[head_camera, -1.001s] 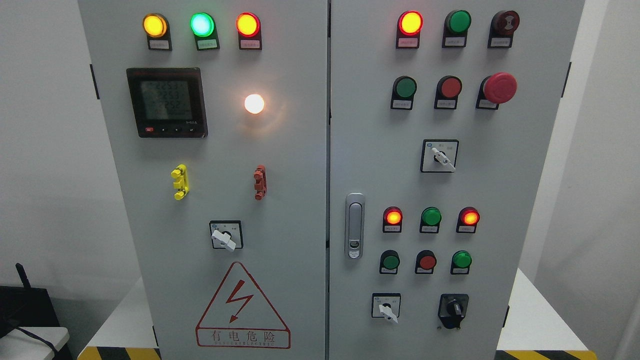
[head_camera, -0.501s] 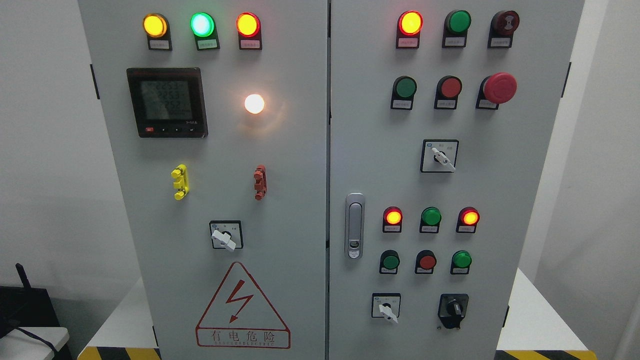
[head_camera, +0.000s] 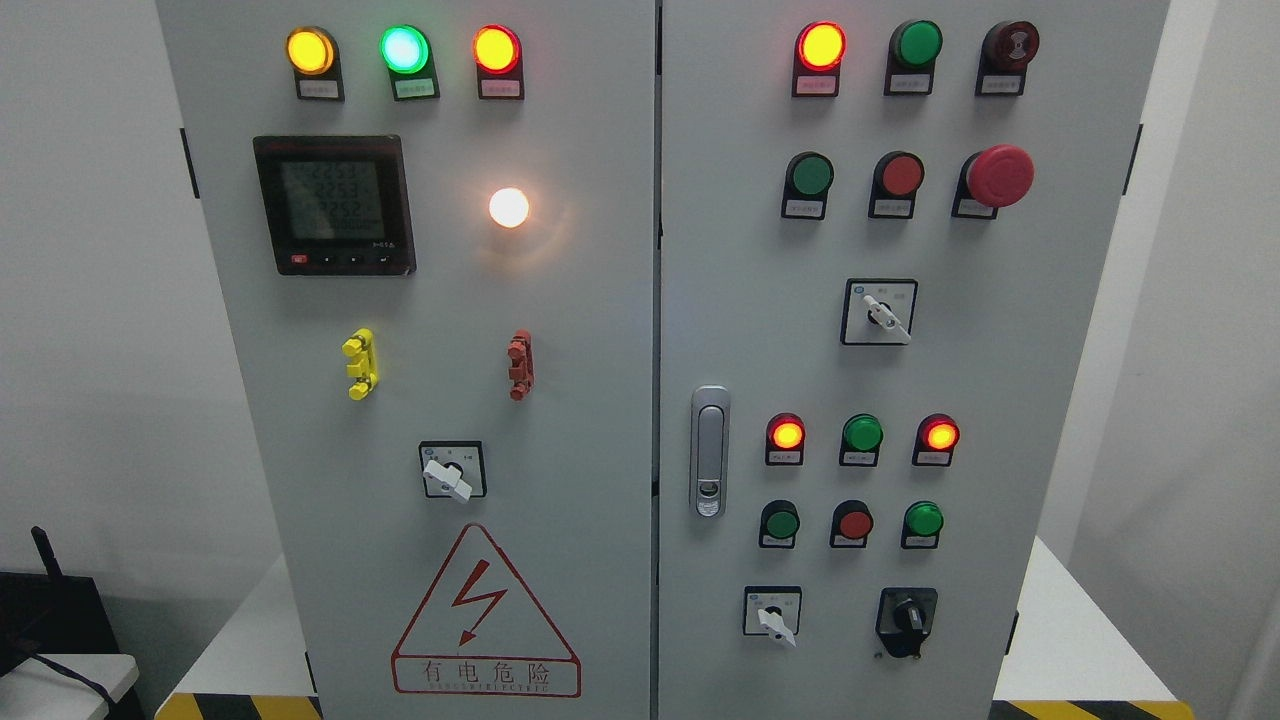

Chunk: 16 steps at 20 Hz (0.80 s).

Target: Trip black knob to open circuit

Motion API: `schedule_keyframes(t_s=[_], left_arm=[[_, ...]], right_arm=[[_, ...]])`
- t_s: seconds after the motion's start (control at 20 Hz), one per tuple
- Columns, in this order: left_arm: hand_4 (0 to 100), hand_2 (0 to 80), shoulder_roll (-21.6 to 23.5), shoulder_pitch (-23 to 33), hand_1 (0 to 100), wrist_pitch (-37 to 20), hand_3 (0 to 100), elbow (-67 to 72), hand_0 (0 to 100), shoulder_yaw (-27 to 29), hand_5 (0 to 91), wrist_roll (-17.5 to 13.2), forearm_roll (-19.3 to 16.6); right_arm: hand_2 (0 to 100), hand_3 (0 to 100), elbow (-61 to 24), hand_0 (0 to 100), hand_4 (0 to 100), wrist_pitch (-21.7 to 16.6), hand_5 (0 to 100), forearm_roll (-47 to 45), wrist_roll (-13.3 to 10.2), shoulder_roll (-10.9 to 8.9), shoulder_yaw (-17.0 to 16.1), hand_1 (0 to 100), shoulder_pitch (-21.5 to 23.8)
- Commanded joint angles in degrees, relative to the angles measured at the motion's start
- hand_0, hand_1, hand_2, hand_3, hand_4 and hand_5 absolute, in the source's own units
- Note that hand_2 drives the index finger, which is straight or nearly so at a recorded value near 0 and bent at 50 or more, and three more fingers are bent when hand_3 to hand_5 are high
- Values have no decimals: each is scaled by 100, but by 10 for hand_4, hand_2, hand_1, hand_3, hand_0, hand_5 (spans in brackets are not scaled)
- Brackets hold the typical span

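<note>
In the head view, a grey sheet-metal electrical cabinet (head_camera: 600, 300) with two doors is filling the frame. Neither robot hand is showing, so their state cannot be told.

Three white-handled rotary selector switches are sitting on square plates: one on the left door (head_camera: 452, 472), one at mid-height on the right door (head_camera: 880, 312) and one low on the right door (head_camera: 772, 612). Just to the right of that last one, in the lower right corner of the right door, the black rotary knob on a black square base (head_camera: 907, 616) is standing with its grip roughly upright.

Three round lamps are glowing along the top of the left door, amber (head_camera: 310, 50), green (head_camera: 404, 48) and orange-red (head_camera: 496, 48). A white lamp (head_camera: 508, 207) is shining beside a black digital meter (head_camera: 334, 205).

A red mushroom-shaped emergency button (head_camera: 998, 176) is protruding at the upper right. A silver metal door latch (head_camera: 710, 450) is lying along the right door's left edge, and a red triangular shock-warning sign (head_camera: 485, 615) is showing at the bottom of the left door.
</note>
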Motion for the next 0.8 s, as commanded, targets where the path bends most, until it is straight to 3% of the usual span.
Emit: schedule_keyframes(t_s=[0.0,0.15,0.5,0.65,0.75], left_arm=[[0,0,-8,-44,389,2,0,0,120,0,0,4,-193],[0,0,1,-44,389,2,0,0,120,0,0,4,-193],[0,0,1,-44,389,2,0,0,120,0,0,4,-185],[0,0,1,-44,389,2,0,0,120,0,0,4,-185],[0,0,1,-44,389,2,0,0,120,0,0,4,-185]], right_arm=[[392,754,-1944,152,842,37,916,12,-7,3,-139,679,-21],[387,753,-2234,156,850,124,929,12,-7,47,-130,688,-283],[378,752,-2437,168,867,906,933,29,-25,135,-121,678,-1390],[375,751,-2437,156,868,1249,933,73,-147,144,-77,701,-1804],[379,751,-2428,138,867,1495,934,100,-375,144,-60,739,-2085]])
